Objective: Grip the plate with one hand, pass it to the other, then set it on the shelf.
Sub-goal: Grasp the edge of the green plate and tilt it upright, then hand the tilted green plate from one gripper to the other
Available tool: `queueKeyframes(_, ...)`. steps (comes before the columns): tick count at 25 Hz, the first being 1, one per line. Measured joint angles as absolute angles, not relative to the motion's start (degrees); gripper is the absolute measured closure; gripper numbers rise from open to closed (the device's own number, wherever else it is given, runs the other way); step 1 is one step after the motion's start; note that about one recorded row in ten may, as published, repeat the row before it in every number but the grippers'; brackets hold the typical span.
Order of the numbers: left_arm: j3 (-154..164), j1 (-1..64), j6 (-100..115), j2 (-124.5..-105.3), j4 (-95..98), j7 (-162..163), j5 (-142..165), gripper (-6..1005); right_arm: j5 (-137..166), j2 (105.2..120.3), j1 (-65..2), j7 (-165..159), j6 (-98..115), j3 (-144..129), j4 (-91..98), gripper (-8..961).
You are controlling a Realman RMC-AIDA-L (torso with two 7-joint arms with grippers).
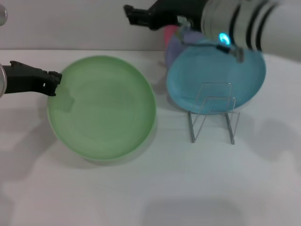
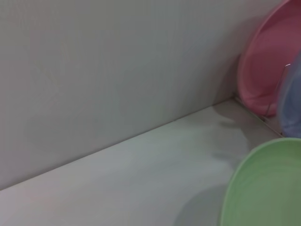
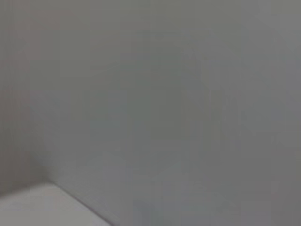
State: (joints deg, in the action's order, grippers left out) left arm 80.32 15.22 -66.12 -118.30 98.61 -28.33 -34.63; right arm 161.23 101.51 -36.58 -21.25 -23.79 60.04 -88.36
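Observation:
The light green plate [image 1: 106, 108] is held a little above the white table, with its shadow under its near edge. My left gripper [image 1: 54, 84] is shut on the plate's left rim; one finger shows faintly through the plastic. The plate's rim also shows in the left wrist view [image 2: 268, 188]. The silver wire shelf [image 1: 211, 115] stands to the right of the plate. My right gripper [image 1: 132, 14] hangs high at the back, above and behind the plate, apart from it. The right wrist view shows mostly the wall, with a corner of the table.
A turquoise plate [image 1: 214, 75] stands upright in the wire shelf. A lavender plate [image 1: 176, 47] and a pink one [image 1: 169, 32] stand behind it against the wall; the pink one also shows in the left wrist view [image 2: 268, 61]. The white table [image 1: 150, 188] stretches out in front.

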Motion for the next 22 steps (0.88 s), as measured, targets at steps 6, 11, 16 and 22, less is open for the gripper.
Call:
queueKeyframes(6,80.32,15.2,-65.68,-118.3,98.62,-28.38,-34.63,985,140.32,115.29,-38.33,14.16,-50.79,87.87,-87.08,162)
queueKeyframes(11,80.33,15.21,-65.56,-118.18,98.62,-28.39,-34.62,985,132.64,116.11,-42.8,22.95,-62.7,99.7,-82.58,265)
queueKeyframes(16,80.33,15.27,-65.56,-118.13,98.61,-28.46,-34.63,985,132.38,115.72,-46.05,23.8,-68.39,104.95,-79.28,284)
queueKeyframes(22,80.4,15.7,-65.56,-118.18,98.61,-29.03,-34.66,985,132.47,115.55,-49.77,25.42,-69.76,105.21,-72.1,266)
